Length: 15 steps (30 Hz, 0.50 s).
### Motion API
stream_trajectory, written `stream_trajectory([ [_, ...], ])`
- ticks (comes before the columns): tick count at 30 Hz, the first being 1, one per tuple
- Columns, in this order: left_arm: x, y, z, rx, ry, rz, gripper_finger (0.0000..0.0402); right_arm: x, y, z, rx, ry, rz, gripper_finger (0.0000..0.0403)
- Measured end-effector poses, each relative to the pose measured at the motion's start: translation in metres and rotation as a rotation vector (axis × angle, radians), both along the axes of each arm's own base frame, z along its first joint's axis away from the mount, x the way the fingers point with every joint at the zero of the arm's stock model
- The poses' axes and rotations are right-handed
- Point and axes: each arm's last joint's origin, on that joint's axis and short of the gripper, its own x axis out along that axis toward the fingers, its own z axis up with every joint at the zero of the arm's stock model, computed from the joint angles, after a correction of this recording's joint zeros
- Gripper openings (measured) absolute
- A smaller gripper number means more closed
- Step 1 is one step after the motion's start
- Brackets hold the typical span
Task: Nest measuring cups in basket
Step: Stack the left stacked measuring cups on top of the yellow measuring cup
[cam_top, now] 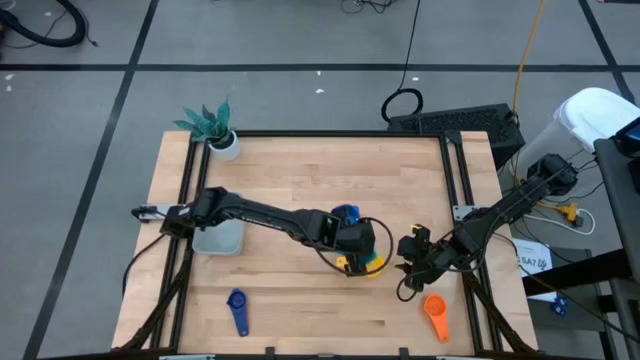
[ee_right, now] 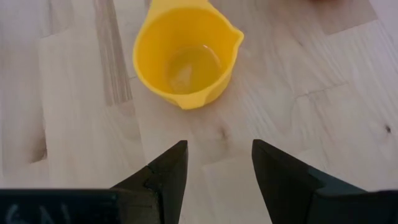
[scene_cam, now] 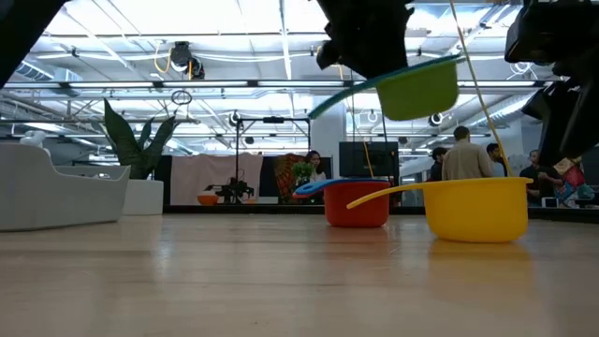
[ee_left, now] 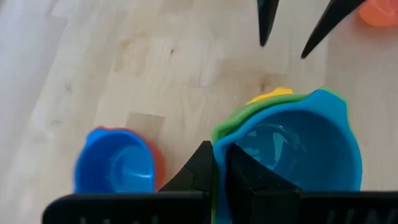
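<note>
Left gripper pinches the green cup (light blue cup nested inside) above the yellow cup; a misaligned drop could tip it. Right gripper, at three o'clock, jaws spread.

The light wooden surface carries a white plant pot at 11 o'clock, the grey-blue basket at 9, a dark blue cup at 7, an orange cup at 5. Near centre stand a yellow cup and a red cup, probably with a blue one inside.
</note>
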Motion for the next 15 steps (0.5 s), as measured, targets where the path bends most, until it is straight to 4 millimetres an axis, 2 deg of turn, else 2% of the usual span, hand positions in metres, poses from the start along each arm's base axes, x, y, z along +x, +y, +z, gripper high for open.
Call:
stream_trajectory([
  [8,-0.002,0.001,0.02,-0.008,0.002,-0.048,0.0018,-0.001,0.0,0.0,-0.002,0.004,0.0,0.0171],
  [11,0.004,-0.005,0.015,-0.031,-0.028,-0.053,0.0018,-0.001,0.0,0.0,-0.001,0.004,0.0,0.0171],
  [15,0.015,-0.014,-0.011,-0.062,-0.002,-0.062,0.0018,-0.001,-0.001,0.0,-0.001,0.013,0.003,0.0171],
])
